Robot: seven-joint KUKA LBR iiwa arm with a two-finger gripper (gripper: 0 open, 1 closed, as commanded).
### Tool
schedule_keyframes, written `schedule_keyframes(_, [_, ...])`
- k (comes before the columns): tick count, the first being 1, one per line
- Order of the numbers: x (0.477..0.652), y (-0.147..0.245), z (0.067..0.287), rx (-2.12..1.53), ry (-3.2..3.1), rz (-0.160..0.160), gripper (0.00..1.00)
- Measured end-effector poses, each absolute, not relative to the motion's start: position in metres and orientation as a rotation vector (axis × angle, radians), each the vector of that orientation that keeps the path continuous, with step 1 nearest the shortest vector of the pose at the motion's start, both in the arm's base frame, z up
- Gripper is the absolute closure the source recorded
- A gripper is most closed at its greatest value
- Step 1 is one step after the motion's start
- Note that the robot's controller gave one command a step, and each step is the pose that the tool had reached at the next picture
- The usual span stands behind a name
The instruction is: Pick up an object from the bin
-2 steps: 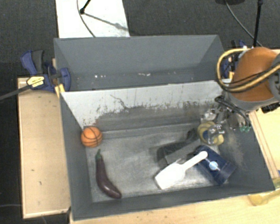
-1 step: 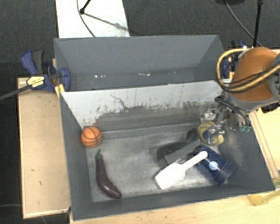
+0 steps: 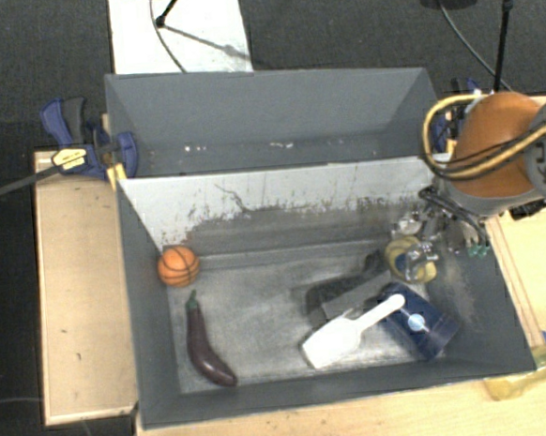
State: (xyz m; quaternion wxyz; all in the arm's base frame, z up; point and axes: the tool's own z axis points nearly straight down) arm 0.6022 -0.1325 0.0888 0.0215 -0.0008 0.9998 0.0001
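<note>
As the single arm reaches in from the right, its gripper hangs low over the right-hand part of the grey metal bin, toward the back wall. Whether it is spread or pressed together cannot be told from this angle, and nothing is seen pinched in it. Three things lie nearest, clustered just below and left of it in the view: a white plastic scoop, a blue box-like piece and a dark grey flat piece. The scoop is judged the handiest candidate. Its long axis runs diagonally, with the broad blade toward the bin's front and centre and the handle pointing up and right toward the gripper, its tip meeting the blue piece. A grasp across that handle would call for the gripper to come down and toward the front. Well apart, on the bin's left side, an orange ball sits against the left wall and a purple toy aubergine lies lengthwise below it. Count: one scoop, one blue piece, one ball, one aubergine, and what appears to be one dark piece, though it may be two overlapping.
</note>
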Motion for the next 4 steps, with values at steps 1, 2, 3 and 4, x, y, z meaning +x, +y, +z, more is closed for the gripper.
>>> schedule_keyframes(1, [0.6022,-0.1324,0.0887,-0.004,3.099,0.0,1.0])
schedule_keyframes(2, [0.6022,-0.1324,0.0887,-0.006,3.099,0.0,1.0])
schedule_keyframes(3, [0.6022,-0.1324,0.0887,-0.007,3.099,0.0,1.0])
schedule_keyframes(4, [0.6022,-0.1324,0.0887,-0.008,3.099,0.0,1.0])
